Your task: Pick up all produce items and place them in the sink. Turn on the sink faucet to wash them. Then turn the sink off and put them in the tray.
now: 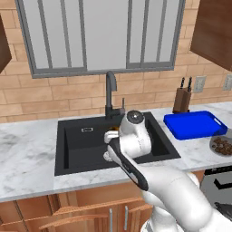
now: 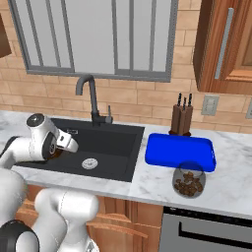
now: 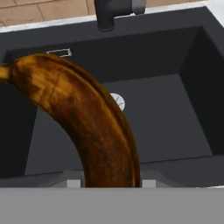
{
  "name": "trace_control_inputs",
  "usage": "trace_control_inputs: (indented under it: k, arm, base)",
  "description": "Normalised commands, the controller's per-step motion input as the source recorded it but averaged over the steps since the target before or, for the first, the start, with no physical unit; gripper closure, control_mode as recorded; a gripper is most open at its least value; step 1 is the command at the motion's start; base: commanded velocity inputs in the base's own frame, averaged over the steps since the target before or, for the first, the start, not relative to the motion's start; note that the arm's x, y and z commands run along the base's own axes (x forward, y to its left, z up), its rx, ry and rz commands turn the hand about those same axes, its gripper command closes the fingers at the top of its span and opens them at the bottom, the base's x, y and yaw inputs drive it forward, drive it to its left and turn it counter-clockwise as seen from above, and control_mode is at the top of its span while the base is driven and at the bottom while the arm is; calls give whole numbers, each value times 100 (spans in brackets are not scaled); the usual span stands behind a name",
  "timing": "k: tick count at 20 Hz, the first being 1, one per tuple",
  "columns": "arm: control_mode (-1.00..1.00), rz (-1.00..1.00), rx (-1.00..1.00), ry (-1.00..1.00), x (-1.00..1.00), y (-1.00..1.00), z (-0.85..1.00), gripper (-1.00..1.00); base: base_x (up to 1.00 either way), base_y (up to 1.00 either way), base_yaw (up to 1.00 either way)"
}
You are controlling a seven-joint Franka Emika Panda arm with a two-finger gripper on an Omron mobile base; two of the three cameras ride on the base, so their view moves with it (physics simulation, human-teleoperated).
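**Banana held above the black sink**

The gripper (image 3: 111, 183) is clenched on the banana (image 3: 83, 127), a dark brown curved piece with an orange tinge; in the hand view its lower end sits between the two finger tips and its length arcs up and away over the sink (image 3: 175, 109). Past the banana, the round silver drain (image 3: 119, 101) lies on the sink floor and the small overflow plate (image 3: 59, 53) sits on the sink's back wall. The foot of the faucet (image 3: 114, 11) stands on the sink's rear rim.

In the left base view the arm's wrist hangs over the sink (image 1: 77, 140), in front of the faucet (image 1: 111, 97), and a sliver of the banana (image 1: 114, 128) peeks out behind the wrist. In the right base view the hand hangs over the left part of the sink (image 2: 115, 147), to the left of the drain (image 2: 89, 163) and the faucet (image 2: 91, 101).

To the right of the sink, on the marble counter (image 2: 152, 184), lies the bright blue tray (image 2: 181, 151). A knife block (image 2: 181, 119) stands behind the tray against the brick wall, and a round grey dish of brown lumps (image 2: 189, 183) sits just in front of the tray
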Motion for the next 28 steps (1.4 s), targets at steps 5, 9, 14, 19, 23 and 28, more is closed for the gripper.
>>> trace_control_inputs:
  k: [5, 9, 14, 19, 23, 28]
  arm:
    - [-100, 0, 15, 4, 33, -81, 0, 100]
    - [-100, 0, 13, 6, 43, -76, 0, 100]
    - [-100, 0, 4, 10, 58, -47, -9, 100]
    - [-100, 6, -11, 15, 50, -2, -26, 100]
    - [-100, 9, -5, 12, 43, 0, -26, 100]
    - [-100, 13, 0, 4, 29, 0, -24, 100]
  base:
    - [0, 0, 0]
    - [0, 0, 0]
    - [0, 0, 0]
    - [0, 0, 0]
    - [0, 0, 0]
    - [0, 0, 0]
